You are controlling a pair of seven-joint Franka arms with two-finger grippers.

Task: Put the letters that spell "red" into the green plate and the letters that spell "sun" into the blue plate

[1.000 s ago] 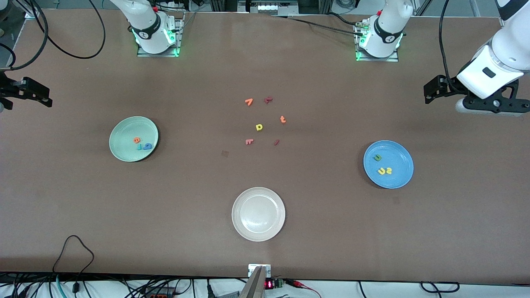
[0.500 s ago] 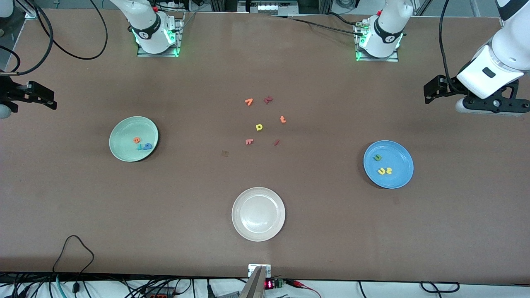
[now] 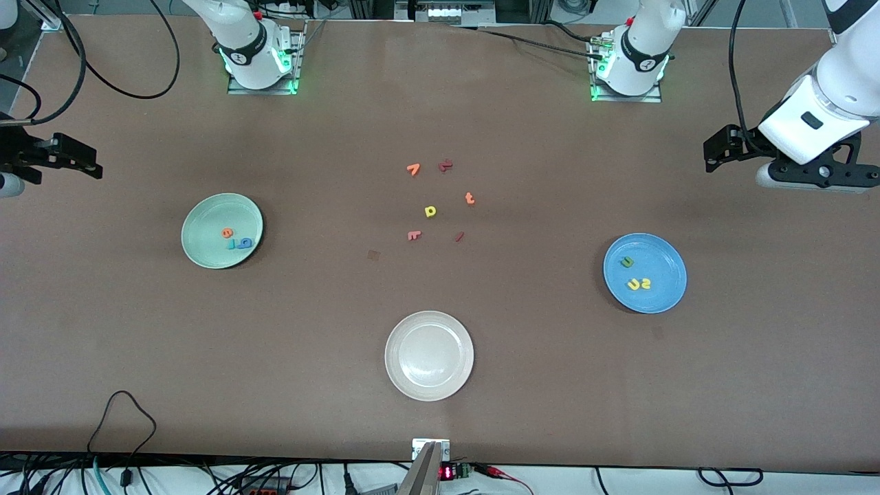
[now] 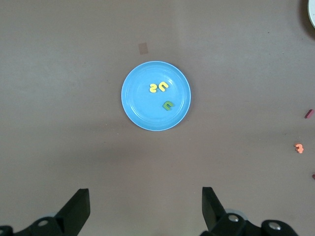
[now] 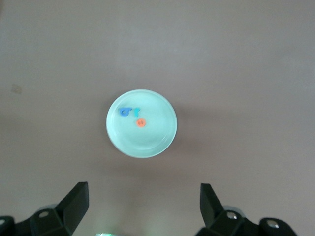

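Note:
The green plate (image 3: 205, 237) lies toward the right arm's end of the table and holds an orange "e" (image 3: 227, 232), a blue "d" (image 3: 245, 242) and a thin teal "r" (image 3: 234, 243). My right gripper (image 5: 143, 191) hangs open and empty high above the table, beside this green plate (image 5: 142, 142). The blue plate (image 3: 665, 265) lies toward the left arm's end and holds a green "n" (image 3: 627, 261), a yellow "u" (image 3: 633, 284) and a yellow "s" (image 3: 645, 282). My left gripper (image 4: 146, 196) is open and empty, high up beside this blue plate (image 4: 140, 105).
A cream-white plate (image 3: 429, 385) sits nearest the front camera, mid-table. Loose letters lie in the middle: a yellow d/p (image 3: 430, 211), an orange "t" (image 3: 469, 198), an orange one (image 3: 413, 168) and three reddish ones (image 3: 445, 165). Cables trail at the table's edges.
The right arm's hand has shifted a little toward the table's middle. The left arm, the plates and the letters have not moved.

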